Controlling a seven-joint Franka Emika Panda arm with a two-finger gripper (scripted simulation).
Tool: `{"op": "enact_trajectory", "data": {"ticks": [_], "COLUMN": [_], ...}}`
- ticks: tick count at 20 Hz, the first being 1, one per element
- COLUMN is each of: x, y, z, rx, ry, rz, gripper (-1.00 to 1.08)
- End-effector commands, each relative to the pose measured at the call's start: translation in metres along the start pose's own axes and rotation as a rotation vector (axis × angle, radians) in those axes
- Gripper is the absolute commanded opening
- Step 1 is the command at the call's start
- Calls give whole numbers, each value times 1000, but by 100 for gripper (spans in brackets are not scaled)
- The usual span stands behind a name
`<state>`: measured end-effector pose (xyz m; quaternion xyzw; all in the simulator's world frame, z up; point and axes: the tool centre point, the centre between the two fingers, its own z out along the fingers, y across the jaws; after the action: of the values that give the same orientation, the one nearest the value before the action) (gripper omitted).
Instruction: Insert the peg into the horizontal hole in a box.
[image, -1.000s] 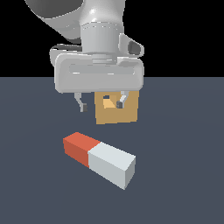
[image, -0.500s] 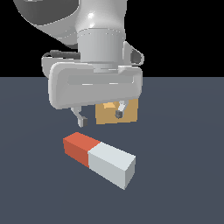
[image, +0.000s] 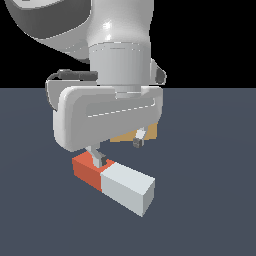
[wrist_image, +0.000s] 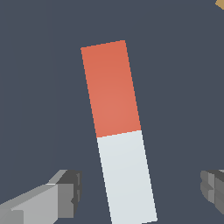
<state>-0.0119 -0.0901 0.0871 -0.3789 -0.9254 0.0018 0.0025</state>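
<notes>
Peg (wrist_image: 119, 131): square-sectioned bar, matte, one part red-orange, one part pale grey, lying flat on the smooth dark slate surface (image: 210, 150). Jaws spread wide, one finger (wrist_image: 48, 201) either side of the grey part, gripping nothing. Tan box (image: 150, 133) sits behind, mostly hidden. Black backdrop.

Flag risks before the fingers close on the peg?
1. In the wrist view the peg lies slightly skewed between the open fingers, so closing may twist it.
2. The fingers straddle the white part, off-centre, so the red end may droop.
3. The arm hides most of the box in the exterior view, so hole alignment is unverified.
</notes>
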Motion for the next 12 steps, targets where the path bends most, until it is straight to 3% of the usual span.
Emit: {"op": "enact_trajectory", "data": {"ticks": [1,12], "x": [-6,-24], "y": [-2,-5], "z": [4,15], "rx": [-2,-5], "ry": [-1,-4], "rz": [-51,-177], "gripper": [100,100]}}
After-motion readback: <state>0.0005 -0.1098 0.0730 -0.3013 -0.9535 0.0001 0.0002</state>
